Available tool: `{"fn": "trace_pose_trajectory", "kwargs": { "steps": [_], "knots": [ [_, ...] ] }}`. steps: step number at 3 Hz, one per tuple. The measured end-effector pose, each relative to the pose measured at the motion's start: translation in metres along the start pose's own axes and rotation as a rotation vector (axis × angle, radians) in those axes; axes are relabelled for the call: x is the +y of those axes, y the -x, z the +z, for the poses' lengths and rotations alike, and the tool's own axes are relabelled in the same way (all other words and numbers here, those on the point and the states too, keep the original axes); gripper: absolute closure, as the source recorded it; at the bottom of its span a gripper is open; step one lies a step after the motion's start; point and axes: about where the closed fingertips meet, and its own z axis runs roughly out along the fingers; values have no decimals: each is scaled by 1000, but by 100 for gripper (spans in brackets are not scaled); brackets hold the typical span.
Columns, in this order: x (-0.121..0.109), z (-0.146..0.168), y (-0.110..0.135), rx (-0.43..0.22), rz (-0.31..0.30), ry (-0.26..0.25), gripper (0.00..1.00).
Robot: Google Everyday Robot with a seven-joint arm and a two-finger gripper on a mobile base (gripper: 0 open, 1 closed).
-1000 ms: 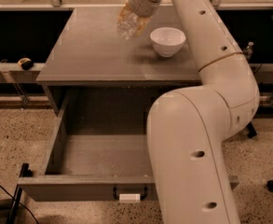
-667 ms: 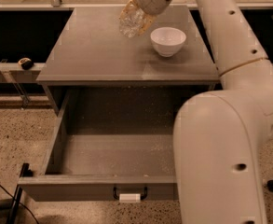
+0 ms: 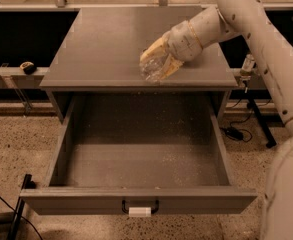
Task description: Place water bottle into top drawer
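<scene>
camera view: gripper (image 3: 153,65) clamped on the water bottle (image 3: 151,73) over the cabinet top (image 3: 101,49) front edge, open top drawer (image 3: 76,199) below and ahead of it; best cleared forward past that edge before lowering, then released low.

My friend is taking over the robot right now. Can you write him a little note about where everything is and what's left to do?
The gripper is shut on the bottle, holding it over the front part of the cabinet top, right of middle.
The drawer is pulled open with nothing in it.
Done: bottle grasped, drawer open.
Left: carry the bottle forward past the top's front edge, lower it into the drawer, let go.
</scene>
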Motion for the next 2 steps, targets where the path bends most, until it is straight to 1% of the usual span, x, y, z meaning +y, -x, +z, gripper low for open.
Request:
{"fn": "trace_pose_trajectory", "kwargs": {
  "steps": [1, 2],
  "knots": [
    [20, 16, 15, -48, 16, 21, 100],
    [18, 15, 13, -43, 14, 18, 100]
  ]
}}
